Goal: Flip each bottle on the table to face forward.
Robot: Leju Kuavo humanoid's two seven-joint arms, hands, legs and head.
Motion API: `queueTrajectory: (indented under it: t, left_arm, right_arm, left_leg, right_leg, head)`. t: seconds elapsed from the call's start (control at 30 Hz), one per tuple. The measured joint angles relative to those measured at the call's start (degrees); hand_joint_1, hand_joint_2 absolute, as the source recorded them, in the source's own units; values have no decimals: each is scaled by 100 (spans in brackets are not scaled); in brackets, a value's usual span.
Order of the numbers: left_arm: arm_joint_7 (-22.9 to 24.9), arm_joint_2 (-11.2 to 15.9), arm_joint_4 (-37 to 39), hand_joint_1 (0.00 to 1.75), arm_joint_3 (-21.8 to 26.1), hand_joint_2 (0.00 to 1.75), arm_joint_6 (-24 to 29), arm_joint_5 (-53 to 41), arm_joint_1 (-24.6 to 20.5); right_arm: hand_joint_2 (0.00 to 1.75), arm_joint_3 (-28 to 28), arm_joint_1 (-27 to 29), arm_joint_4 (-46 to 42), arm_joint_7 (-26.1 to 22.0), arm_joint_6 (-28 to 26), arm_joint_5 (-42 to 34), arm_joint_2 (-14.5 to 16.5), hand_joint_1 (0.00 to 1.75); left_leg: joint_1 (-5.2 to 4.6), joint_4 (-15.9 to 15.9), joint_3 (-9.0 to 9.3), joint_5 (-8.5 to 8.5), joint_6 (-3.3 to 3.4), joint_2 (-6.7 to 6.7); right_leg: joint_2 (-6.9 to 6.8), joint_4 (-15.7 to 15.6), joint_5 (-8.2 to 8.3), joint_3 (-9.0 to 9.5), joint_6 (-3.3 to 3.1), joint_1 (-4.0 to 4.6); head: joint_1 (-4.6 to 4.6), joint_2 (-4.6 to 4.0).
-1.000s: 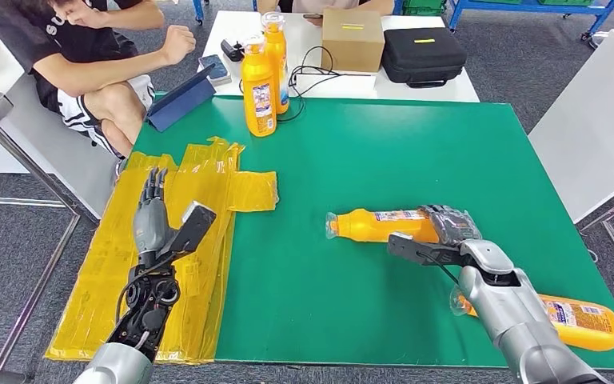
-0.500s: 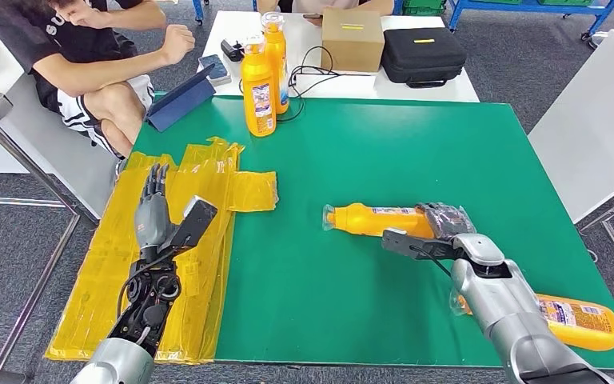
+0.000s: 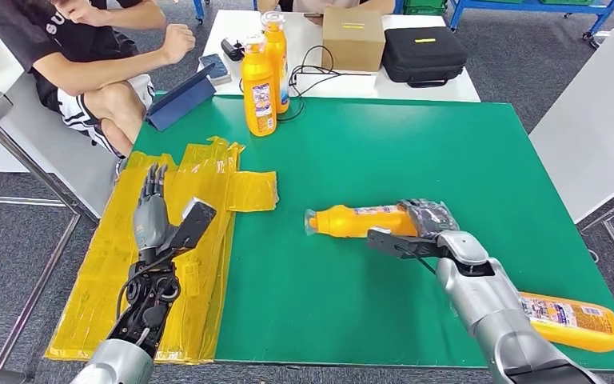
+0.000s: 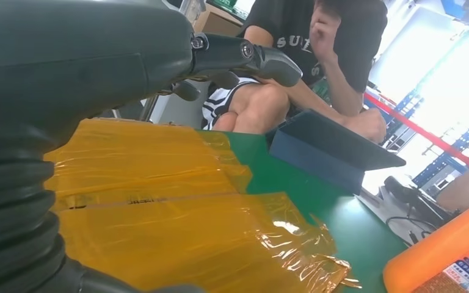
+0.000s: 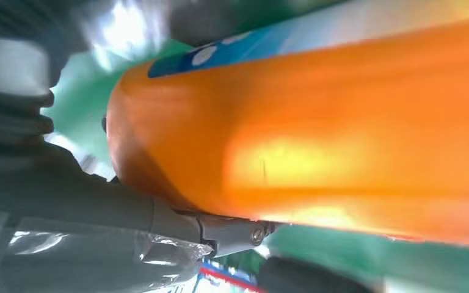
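right hand (image 3: 425, 226) grasps lying bottle (image 3: 352, 221), frame centre | left hand (image 3: 153, 214) released, idle | roll label-up, grip firm, avoid slip

Readable writing in the scene: very little.

White letters "SU" show on the black shirt (image 3: 28, 32) of the person sitting at the far left; in the left wrist view they read "SUI". The labels on the two upright orange bottles (image 3: 259, 84) at the far side and on the lying bottles (image 3: 360, 221) are too small to read.
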Motion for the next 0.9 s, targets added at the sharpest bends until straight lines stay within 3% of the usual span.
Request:
queueTrajectory:
  t: [0.17, 0.27, 0.4, 0.5, 0.63, 0.8, 0.9]
  left_arm:
    - [-535, -68, -217, 0, 19, 175, -425, 362, 148]
    - [-953, -156, -736, 0, 20, 175, -1136, 968, 374]
    - [-1150, -228, -1715, 0, -65, 175, -2266, 1911, 823]
    - [-1204, -234, -2356, 0, -187, 175, -2968, 2582, 1115]
    - [-1242, -236, -2907, 0, -310, 175, -3416, 2984, 1333]
    - [-1261, -242, -3404, 0, -563, 175, -4655, 3986, 1510]
    - [-1213, -255, -3585, 0, -754, 175, -4912, 4226, 1540]
  right_arm:
    - [175, -570, -112, -237, -451, -905, -710, 586, 175]
    - [175, -921, -192, -309, -915, -1383, -1175, 937, 175]
    - [175, -1170, -177, -338, -1443, -1868, -1685, 1284, 175]
    - [175, -1193, -121, -344, -1686, -2045, -1958, 1468, 175]
    - [175, -1194, -77, -348, -1816, -2100, -2114, 1647, 175]
    - [175, -1153, -38, -349, -1962, -2136, -2273, 1936, 175]
    - [175, -1048, 31, -350, -1966, -2137, -2259, 2141, 175]
  left_leg:
    - [8, 0, -15, 3, -1, -17]
    - [10, 0, -21, 1, -5, -18]
    - [9, 0, -32, -3, -6, -17]
    - [8, 0, -38, -4, -6, -18]
    - [9, 0, -40, -3, -6, -18]
    - [10, 0, -40, -3, -6, -16]
    - [11, 0, -40, -3, -7, -17]
  right_leg:
    - [-6, 4, -1, -14, 1, 2]
    - [-7, 4, -4, -19, -1, 2]
    - [-6, 2, -7, -32, -2, 1]
    - [-7, 1, -7, -40, -2, 1]
    - [-7, 1, -6, -40, -2, 2]
    - [-6, 1, -6, -42, -2, 2]
    - [-6, 1, -7, -43, -2, 3]
  head:
    - [-1, 0]
    - [1, 0]
    - [1, 0]
    - [1, 1]
    - [1, 1]
    - [1, 1]
    - [1, 1]
